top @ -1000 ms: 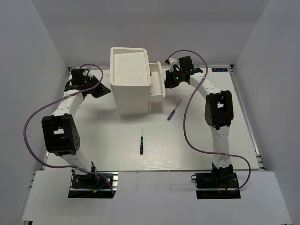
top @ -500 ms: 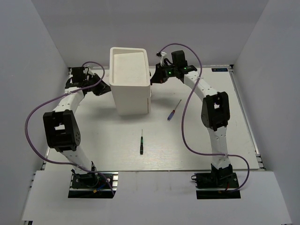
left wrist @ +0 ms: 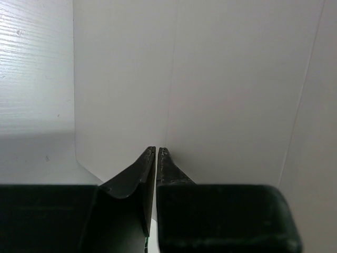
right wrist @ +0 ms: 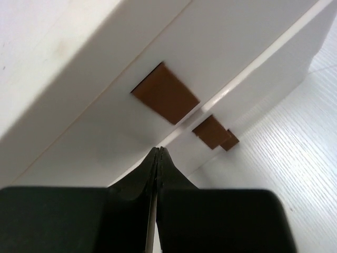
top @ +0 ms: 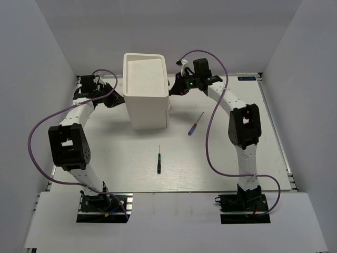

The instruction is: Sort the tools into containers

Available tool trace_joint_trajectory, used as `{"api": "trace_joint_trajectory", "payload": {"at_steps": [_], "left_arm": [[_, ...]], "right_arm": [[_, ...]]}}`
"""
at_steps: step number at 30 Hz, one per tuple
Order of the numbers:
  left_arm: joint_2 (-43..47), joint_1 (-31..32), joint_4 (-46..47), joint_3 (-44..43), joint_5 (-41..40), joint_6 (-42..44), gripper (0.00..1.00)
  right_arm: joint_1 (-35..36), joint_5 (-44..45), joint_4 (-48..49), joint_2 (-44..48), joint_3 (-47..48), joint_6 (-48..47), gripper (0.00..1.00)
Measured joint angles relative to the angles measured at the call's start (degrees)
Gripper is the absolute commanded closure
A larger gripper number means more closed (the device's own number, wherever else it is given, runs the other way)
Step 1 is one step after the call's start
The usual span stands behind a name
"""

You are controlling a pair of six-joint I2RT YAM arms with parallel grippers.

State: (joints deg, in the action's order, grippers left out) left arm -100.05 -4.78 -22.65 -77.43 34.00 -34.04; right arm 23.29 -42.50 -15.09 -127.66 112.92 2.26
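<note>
The white cabinet (top: 150, 113) sits toward the back edge of the table (top: 121, 153) with an arm on each side. The left gripper (left wrist: 158, 151) is nosed up to its left wall, fingers only a sliver apart on nothing, and the right gripper (right wrist: 158, 149) is fully closed and empty, its tips at the drawers (right wrist: 237, 42) by their brown tabs (right wrist: 166, 100). There's plenty of bare room in front: the black screwdriver (top: 159, 159) lies mid-table and the blue/red screwdriver (top: 195, 124) is nearer the right edge, both well apart from the grippers. The drawer insides are hidden, and I can't tell if the tips actually touch the cabinet.
</note>
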Motion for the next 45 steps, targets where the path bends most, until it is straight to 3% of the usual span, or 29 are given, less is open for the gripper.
{"api": "trace_joint_trajectory", "payload": {"at_steps": [8,23,27,28,29,30,31,32,33,36,40,45], "left_arm": [[0.00,0.00,-0.24,0.00,-0.07,0.00,0.82],[-0.02,0.00,-1.75,-1.29,-0.09,0.44,0.80],[-0.02,-0.04,-1.77,-1.29,-0.17,0.59,0.70],[-0.02,-0.15,-1.90,-1.29,-0.39,0.68,0.56],[-0.02,-0.31,-2.19,-1.33,-0.94,1.11,0.51],[-0.02,-0.42,-2.69,-1.40,-1.64,1.03,0.46],[-0.04,-0.70,-3.17,-1.44,-2.32,0.79,0.39],[-0.02,-0.85,-3.58,-1.49,-2.93,0.76,0.37],[-0.02,-0.98,-3.98,-1.49,-3.74,0.39,0.36],[0.11,-1.57,-4.81,-1.33,-5.99,-0.28,0.32],[0.87,-2.40,-5.42,-0.72,-7.30,-1.01,0.32],[1.53,-2.93,-5.84,-0.68,-7.67,-1.46,0.32]], "right_arm": [[1.18,6.38,-1.84,3.43,-2.60,-4.63,1.00],[1.46,3.23,-2.38,-1.73,-1.40,-1.97,1.00],[1.31,3.10,-2.38,-1.73,-1.36,-1.40,1.00],[1.38,3.78,-2.43,-1.73,-1.29,-1.70,1.00],[1.51,5.18,-2.43,-1.73,-1.27,-2.29,1.00],[1.64,6.97,-2.43,-1.64,-1.29,-2.84,0.96],[1.68,9.33,-2.40,-1.49,-1.51,-3.61,0.81],[1.79,11.15,-2.14,-1.11,-2.19,-4.26,0.64],[1.77,12.63,-1.88,-0.57,-3.10,-5.01,0.35],[0.92,13.86,-0.96,1.09,-6.21,-9.27,0.10],[-2.54,8.96,2.93,2.75,-13.29,-19.52,0.10],[-7.63,-4.31,6.99,-0.81,-16.09,-29.31,0.10]]}}
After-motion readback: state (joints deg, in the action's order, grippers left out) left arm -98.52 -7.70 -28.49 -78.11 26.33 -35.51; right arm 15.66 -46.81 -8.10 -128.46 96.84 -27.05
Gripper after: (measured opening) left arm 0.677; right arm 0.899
